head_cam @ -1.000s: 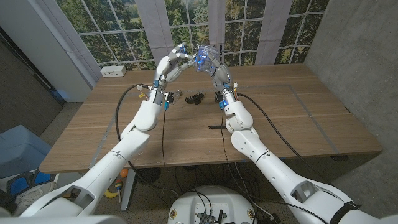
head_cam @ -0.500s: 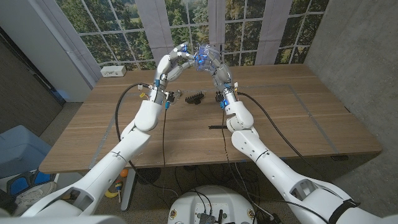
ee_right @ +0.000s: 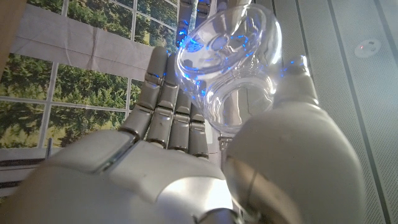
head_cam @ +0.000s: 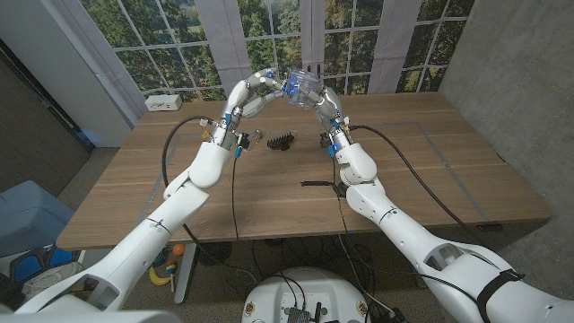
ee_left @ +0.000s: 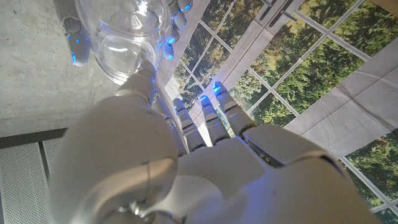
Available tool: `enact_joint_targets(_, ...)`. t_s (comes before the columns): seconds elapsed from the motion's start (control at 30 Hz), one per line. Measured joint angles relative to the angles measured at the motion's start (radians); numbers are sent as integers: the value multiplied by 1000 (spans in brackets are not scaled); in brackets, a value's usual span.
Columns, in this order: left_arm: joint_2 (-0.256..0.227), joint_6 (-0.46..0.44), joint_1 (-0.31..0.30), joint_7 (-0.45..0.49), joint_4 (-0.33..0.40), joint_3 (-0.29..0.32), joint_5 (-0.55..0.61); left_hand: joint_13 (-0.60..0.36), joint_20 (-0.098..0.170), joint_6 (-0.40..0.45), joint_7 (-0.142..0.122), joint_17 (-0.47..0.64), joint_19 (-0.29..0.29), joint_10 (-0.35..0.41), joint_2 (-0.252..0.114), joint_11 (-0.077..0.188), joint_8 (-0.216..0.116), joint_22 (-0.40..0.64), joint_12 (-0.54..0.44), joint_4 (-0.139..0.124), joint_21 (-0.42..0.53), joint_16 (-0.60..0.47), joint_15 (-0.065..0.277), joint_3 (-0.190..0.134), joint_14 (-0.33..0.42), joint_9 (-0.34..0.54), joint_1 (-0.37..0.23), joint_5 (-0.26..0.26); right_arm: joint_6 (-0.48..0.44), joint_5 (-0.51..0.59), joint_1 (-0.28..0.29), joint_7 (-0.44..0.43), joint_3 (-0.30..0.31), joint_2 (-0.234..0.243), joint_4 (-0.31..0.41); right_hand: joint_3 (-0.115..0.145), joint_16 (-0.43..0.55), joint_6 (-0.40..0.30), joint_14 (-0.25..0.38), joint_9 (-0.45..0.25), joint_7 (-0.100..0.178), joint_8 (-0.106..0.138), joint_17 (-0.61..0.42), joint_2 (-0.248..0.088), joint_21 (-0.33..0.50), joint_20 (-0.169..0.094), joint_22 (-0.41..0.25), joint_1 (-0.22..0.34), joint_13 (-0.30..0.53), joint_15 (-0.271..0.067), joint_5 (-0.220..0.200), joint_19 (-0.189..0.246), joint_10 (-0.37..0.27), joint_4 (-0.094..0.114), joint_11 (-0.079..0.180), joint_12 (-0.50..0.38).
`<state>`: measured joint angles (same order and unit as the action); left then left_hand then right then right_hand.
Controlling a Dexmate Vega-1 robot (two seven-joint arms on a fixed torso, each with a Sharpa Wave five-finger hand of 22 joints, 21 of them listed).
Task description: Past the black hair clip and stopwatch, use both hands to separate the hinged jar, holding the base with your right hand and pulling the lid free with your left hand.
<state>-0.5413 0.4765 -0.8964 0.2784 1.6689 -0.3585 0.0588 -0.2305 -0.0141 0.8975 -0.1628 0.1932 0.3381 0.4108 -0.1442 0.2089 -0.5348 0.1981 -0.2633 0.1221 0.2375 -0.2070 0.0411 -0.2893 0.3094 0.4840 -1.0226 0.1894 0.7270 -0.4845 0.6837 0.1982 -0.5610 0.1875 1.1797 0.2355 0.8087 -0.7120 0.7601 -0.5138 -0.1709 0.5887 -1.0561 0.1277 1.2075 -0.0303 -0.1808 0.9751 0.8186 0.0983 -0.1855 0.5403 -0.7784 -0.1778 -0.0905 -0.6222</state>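
High above the table's far side, my right hand grips the clear hinged jar, with its thumb and fingers around the glass. In the right wrist view the jar shows as two clear rounded halves lying against that hand's fingers. My left hand is raised beside the jar. In the left wrist view its thumb touches the jar, while its other fingers stretch past the glass, apart from it. The black hair clip lies on the table below both hands.
The wooden table spreads wide to both sides. A white power strip sits at the far left corner. A thin black piece lies near my right forearm. Windows stand behind the table and a concrete wall on the right.
Both hands and the jar have barely moved. My right forearm has swung outward. The hair clip has not moved.
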Motion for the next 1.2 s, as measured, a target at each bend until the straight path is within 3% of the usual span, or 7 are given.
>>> enact_joint_targets(0.33, -65, -71, -5, 1, 65, 10, 55, -9, 0, -32, -14, 5, 0, 0, 0, 0, -22, 0, 0, -1, 0, 6, 0, -5, -8, 45, 0, 8, -8, 146, -1, -78, 1, 71, 30, 0, -2, 4, 52, -6, 4, 0, -2, 0, 5, 7, -1, 0, -2, 12, -8, -7, 5, 0, 5, 0)
enact_joint_targets(0.4, -79, -92, -6, 5, 77, 13, 78, -9, 0, -37, -19, 5, 0, 0, -4, 0, -29, 0, 0, -9, 0, 6, 0, -14, -8, 58, 4, 15, -21, 173, 3, -97, 3, 90, 44, 0, -3, 4, 98, -7, 4, 0, -110, 0, 6, 7, 2, 0, -2, 8, -8, -7, 5, 0, 5, 0)
enact_joint_targets(0.57, -115, -129, -3, 7, 101, 18, 113, -14, 0, -64, -29, 5, 0, 0, -32, 0, -42, 3, 0, -17, 7, 6, 0, -22, -19, 94, 57, 23, -44, 218, 8, -130, 3, 123, 65, 0, -3, 5, 104, -13, 5, 0, -169, 0, 8, 13, 5, 0, -2, 14, -8, -13, 5, 0, 5, 0)
enact_joint_targets(1.0, -208, -203, 35, -24, 149, 26, 192, -25, 13, -57, -48, 5, 13, 16, -21, 5, -53, 5, 5, -19, 14, 6, 0, -19, -13, 102, 78, 53, -94, 317, 22, -207, 1, 181, 125, 0, -4, 5, 108, -12, 5, 1, -166, -3, 0, 19, 6, -3, -2, -2, -9, -20, 5, 0, 5, 0)
enact_joint_targets(1.07, -211, -204, 37, -23, 149, 26, 197, -30, 22, -46, -59, 1, 22, 35, -8, 5, -53, 4, 0, 4, 21, 6, 0, -30, 4, 101, 64, 54, -94, 320, 23, -211, 1, 184, 128, 0, -4, 3, 108, -12, 3, 1, -166, -3, 0, 19, 6, -3, -2, -2, -11, -20, 5, 0, 5, 0)
enact_joint_targets(1.13, -214, -203, 40, -19, 149, 26, 202, -34, 25, -42, -33, -4, 25, 39, 22, 3, -59, 2, 1, 37, 22, 6, 0, -42, 14, 78, 33, 38, -94, 322, 23, -215, 1, 186, 129, 0, -4, 1, 108, -12, 1, 1, -166, -3, 0, 19, 6, -3, -2, -2, -11, -20, 5, 0, 5, 1)
enact_joint_targets(1.2, -218, -200, 42, -10, 148, 26, 208, -37, 21, -161, -27, -7, 29, -2, 47, -6, -4, 2, 21, 52, 22, 6, 0, -35, 14, 47, -12, 12, -93, 323, 24, -219, 1, 187, 130, 0, -4, 1, 135, -12, 1, 1, -163, -3, -1, 19, 6, -3, -1, -29, -11, -20, 5, 0, 5, 5)
